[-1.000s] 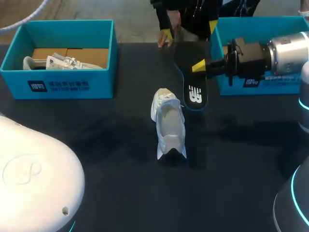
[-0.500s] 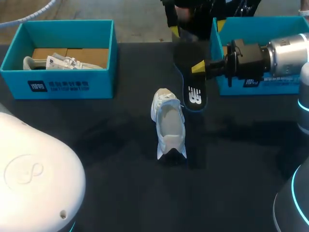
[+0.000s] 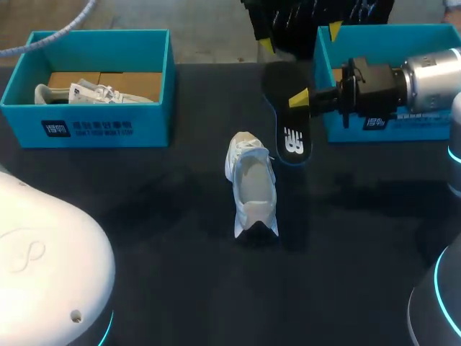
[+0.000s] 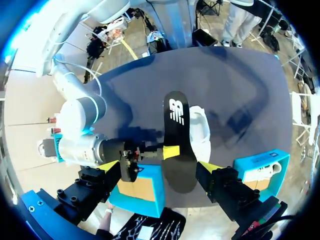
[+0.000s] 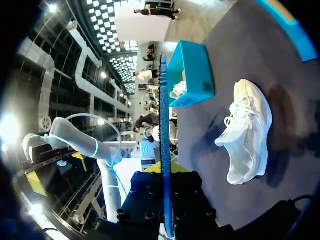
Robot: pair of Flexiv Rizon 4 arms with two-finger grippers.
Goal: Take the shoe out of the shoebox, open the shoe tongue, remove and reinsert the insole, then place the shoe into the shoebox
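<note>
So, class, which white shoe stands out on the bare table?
The middle shoe, beside the black insole in the right claw; the other shoe lies inside the left shoebox.

shoe wht, upright, mid-table | insole blk, gripped, just beside shoe
</note>
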